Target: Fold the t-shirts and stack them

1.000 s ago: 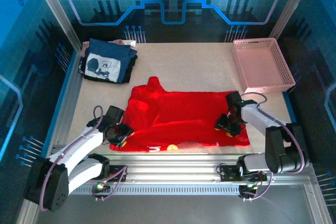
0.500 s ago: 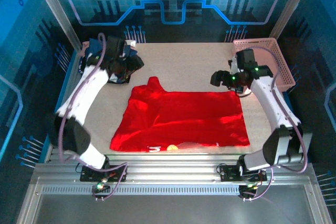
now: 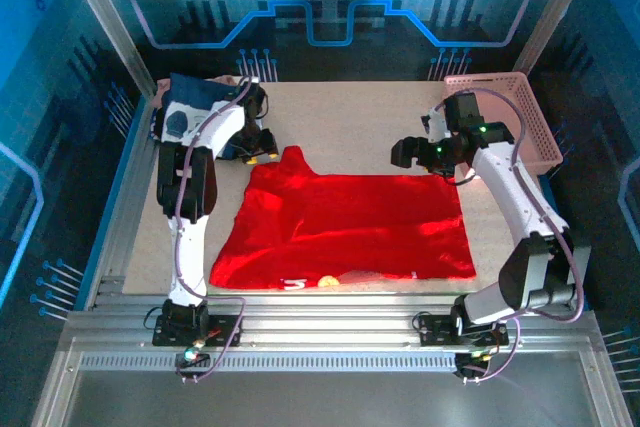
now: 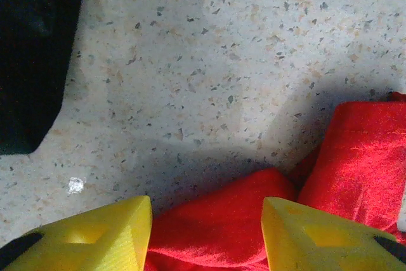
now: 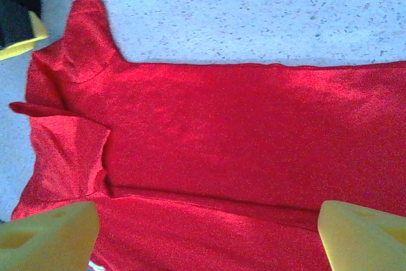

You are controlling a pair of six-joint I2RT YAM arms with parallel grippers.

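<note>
Top external: red shirt (image 3: 345, 232) spread flat mid-surface (image 3: 350, 117); navy shirt (image 3: 195, 119) folded at far-left corner. Left pincer (image 3: 265, 150) over red sleeve, fingers apart. Right pincer (image 3: 403, 154) above shirt's far-right corner, fingers apart, empty.

A second ago both grippers sat low at the near corners of the bright red cloth t-shirt (image 3: 350, 222). Half a second ago the left gripper (image 3: 264, 147) was out over the folded navy blue cloth t-shirt (image 3: 200, 92), and it has since drawn back to the red shirt's far-left sleeve tip, its fingers apart. The right gripper (image 3: 408, 152), which had risen to the far right corner beside the pink plastic lattice basket (image 3: 540, 127), has edged left along the far hem, its fingers spread wide.
</note>
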